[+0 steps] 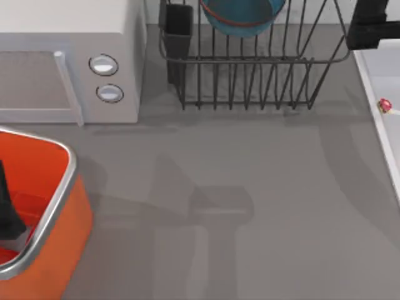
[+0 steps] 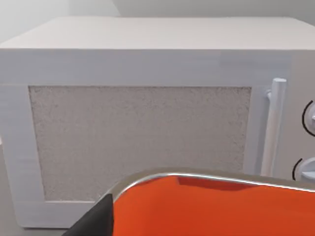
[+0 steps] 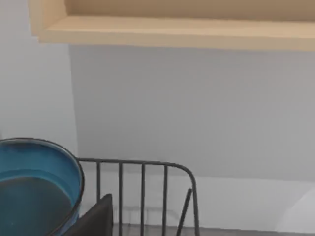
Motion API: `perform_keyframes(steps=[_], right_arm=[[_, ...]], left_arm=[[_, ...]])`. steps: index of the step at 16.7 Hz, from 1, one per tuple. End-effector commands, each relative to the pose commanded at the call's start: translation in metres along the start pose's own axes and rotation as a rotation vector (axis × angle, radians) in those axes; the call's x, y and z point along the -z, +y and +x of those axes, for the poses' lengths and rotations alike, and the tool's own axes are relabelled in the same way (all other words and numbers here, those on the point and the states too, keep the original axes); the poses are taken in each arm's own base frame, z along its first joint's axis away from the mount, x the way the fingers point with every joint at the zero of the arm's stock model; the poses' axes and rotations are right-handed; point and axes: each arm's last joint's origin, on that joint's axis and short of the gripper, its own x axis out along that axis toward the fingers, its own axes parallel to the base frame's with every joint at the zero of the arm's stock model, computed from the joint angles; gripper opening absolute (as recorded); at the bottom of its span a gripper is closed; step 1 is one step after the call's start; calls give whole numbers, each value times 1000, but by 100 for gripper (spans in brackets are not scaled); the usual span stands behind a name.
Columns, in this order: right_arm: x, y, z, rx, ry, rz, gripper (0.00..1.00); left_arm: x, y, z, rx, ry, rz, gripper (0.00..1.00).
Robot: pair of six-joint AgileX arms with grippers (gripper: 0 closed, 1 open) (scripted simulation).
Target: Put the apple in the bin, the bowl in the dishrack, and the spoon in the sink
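Bowl (image 1: 240, 17) sits in dishrack (image 1: 250, 69), spoon (image 1: 384, 105) in sink (image 1: 381, 75), left arm over bin (image 1: 59, 187); can't tell jaws.

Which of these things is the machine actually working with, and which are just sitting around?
Part of the job:
- large orange bin with silver rim
- round blue-teal glazed bowl
- dark wire dishrack
- tiny red-and-pale spoon
- pale white-grey sink

Just sitting there:
- white microwave with two round knobs
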Motion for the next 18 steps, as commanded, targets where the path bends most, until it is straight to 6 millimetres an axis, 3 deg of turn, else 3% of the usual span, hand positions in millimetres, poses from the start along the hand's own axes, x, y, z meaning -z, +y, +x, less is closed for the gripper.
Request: perform_keyframes(steps=[2, 4, 7, 10, 13, 15, 18], right_arm=[[-10, -33, -41, 76, -74, 26, 100], [-5, -60, -87, 141, -148, 46, 100], [41, -79, -132, 172, -155, 42, 100], [93, -86, -150, 141, -109, 28, 100], [127, -88, -155, 77, -66, 21, 100], [138, -87, -155, 48, -44, 19, 100], [140, -87, -155, 44, -39, 19, 100]], left_arm=[[0, 0, 0, 0, 0, 0, 100], [0, 0, 0, 0, 0, 0, 100], [0, 0, 0, 0, 0, 0, 100], [0, 0, 0, 0, 0, 0, 100], [0, 0, 0, 0, 0, 0, 100], [0, 0, 0, 0, 0, 0, 100], [0, 0, 0, 0, 0, 0, 100]])
